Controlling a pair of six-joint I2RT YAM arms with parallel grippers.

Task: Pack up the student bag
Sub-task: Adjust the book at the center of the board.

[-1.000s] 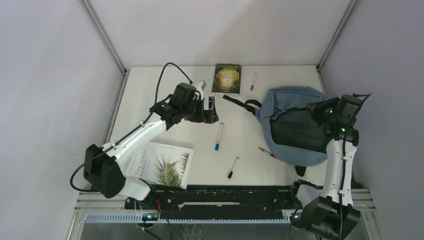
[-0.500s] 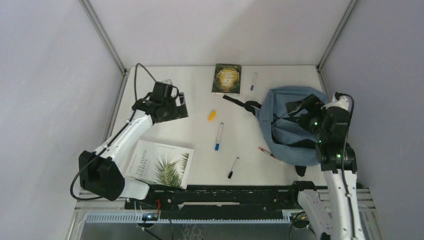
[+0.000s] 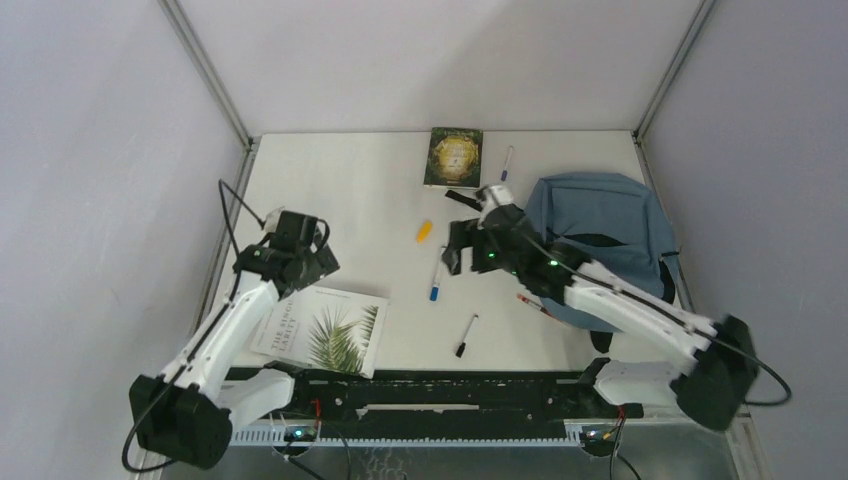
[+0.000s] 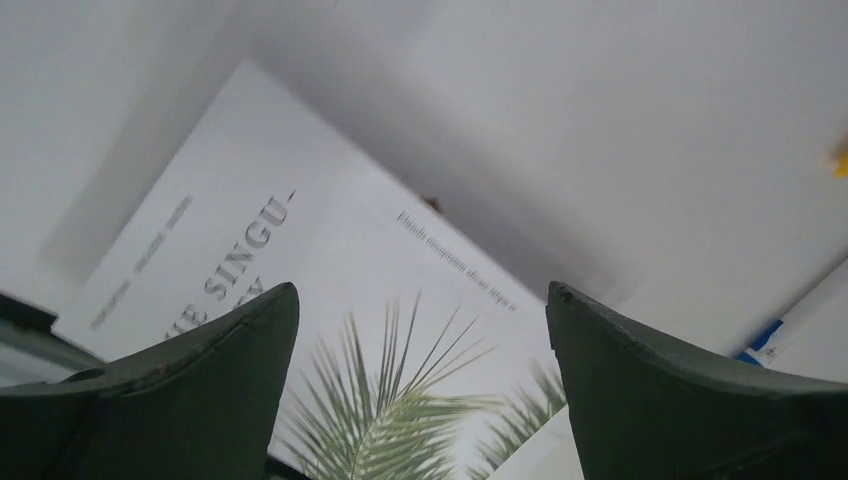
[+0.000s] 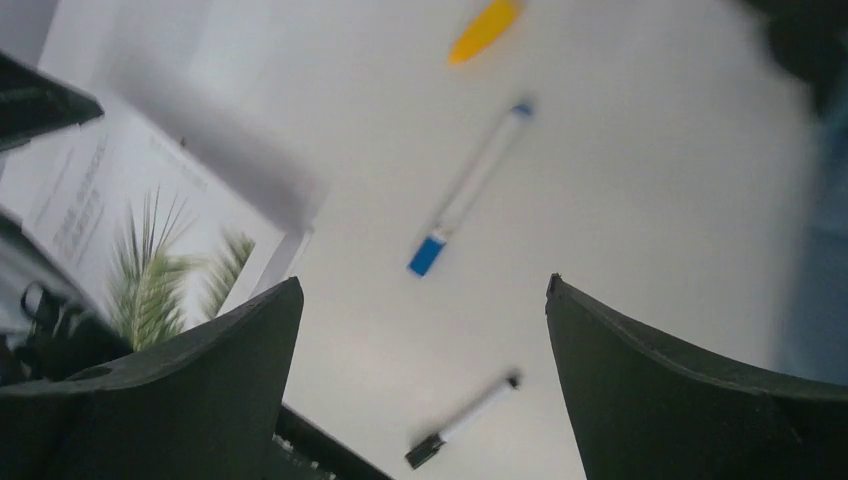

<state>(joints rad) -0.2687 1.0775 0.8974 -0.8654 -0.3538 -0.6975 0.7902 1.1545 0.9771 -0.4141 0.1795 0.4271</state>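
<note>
Top external view: white surface inside grey walls, 2 arms reaching over it.
Student bag: lies at the far right of the surface, apart from both pincers; the right arm crosses its near-left edge.
Left pincer: jaws spread wide, nothing between them; hangs over the palm-leaf book at near left.
Right pincer: jaws spread wide, empty; above the blue-capped marker, left of the bag.
Loose items: yellow piece mid-surface, black-capped marker nearer the bases, dark book at the far edge, red pen just beside the bag.
</note>
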